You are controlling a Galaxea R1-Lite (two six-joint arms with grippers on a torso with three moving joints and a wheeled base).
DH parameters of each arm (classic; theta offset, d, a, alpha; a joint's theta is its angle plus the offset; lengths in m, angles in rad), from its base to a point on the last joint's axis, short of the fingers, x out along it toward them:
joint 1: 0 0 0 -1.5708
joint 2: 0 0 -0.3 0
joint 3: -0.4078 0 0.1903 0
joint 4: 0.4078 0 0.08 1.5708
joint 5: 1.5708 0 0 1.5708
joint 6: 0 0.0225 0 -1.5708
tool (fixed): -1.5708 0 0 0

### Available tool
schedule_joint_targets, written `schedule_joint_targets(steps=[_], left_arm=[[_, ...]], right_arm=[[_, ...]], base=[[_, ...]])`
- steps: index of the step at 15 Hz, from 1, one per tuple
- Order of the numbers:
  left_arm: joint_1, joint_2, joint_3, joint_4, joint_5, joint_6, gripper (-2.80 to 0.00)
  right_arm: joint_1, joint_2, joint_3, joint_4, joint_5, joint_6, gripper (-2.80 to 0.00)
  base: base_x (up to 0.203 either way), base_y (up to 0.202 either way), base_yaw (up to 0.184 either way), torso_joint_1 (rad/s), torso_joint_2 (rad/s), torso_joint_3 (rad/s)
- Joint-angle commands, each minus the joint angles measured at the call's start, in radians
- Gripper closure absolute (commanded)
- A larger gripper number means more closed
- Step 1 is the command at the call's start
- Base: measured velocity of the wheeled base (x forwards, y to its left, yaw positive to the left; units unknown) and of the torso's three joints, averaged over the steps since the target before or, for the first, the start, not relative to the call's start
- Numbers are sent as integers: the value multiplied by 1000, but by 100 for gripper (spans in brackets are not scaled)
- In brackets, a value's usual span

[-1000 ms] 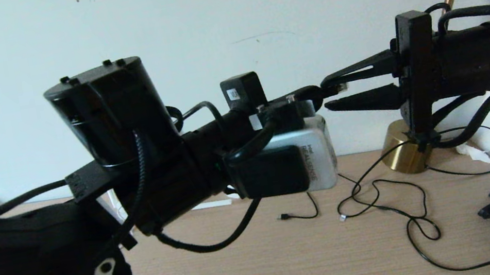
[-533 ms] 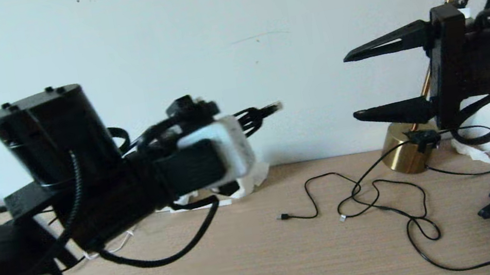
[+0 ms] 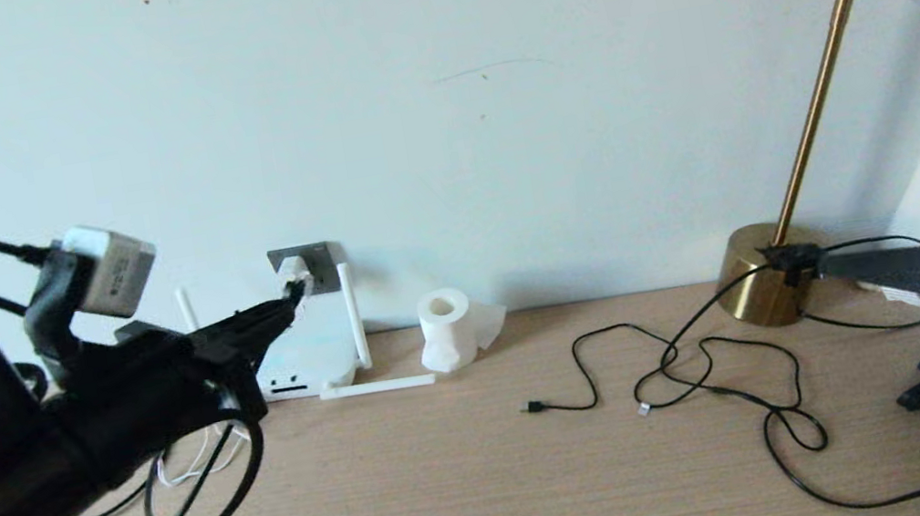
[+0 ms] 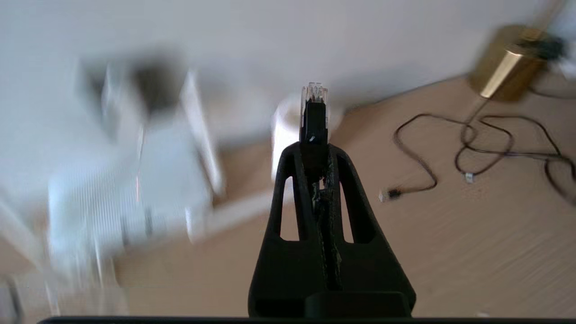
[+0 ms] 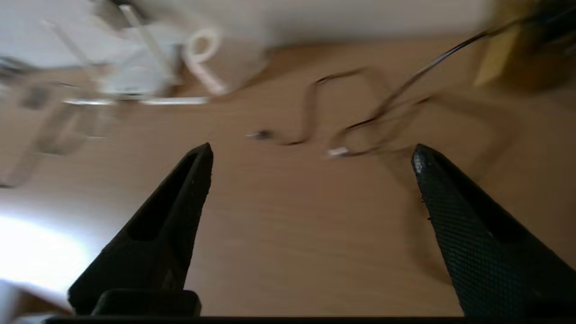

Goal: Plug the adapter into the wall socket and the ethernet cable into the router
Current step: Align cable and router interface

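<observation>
Ethernet cable [image 4: 313,114] plug pinched in the left gripper [image 4: 313,148], carried toward the router [image 3: 302,366].

The left gripper's jaws are clamped together on the plug, which sticks straight out past the fingertips along the gripper's own axis, its clear tip leading. In the head view the left gripper [image 3: 287,302] reaches over the router at the back of the desk [image 3: 494,474], under the wall socket [image 3: 305,269], where the adapter [image 3: 293,273] appears already seated. The router's ports face the front edge, below and nearer the robot than the plug tip, so the plug likely needs lowering and re-aiming. The left arm is far nearer; the right gripper [image 5: 310,155], jaws wide apart and empty, hangs over the desk well to the right.
</observation>
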Motion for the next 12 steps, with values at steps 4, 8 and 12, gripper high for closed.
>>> schedule_joint_targets(steps=[4,8,12], left_arm=[[31,-37,239,-3,180,-75,0],[89,54,271,25,221,-140,0],[158,205,238,18,223,-146,0]], right_arm=[[-9,-511,154,175,-249,-261,-280],[-299,-685,268,278,-326,-307,-280],[-361,-864,422,292,-148,-415,-280]], base=[[0,0,0,0,0,0],[0,0,0,0,0,0],[0,0,0,0,0,0]])
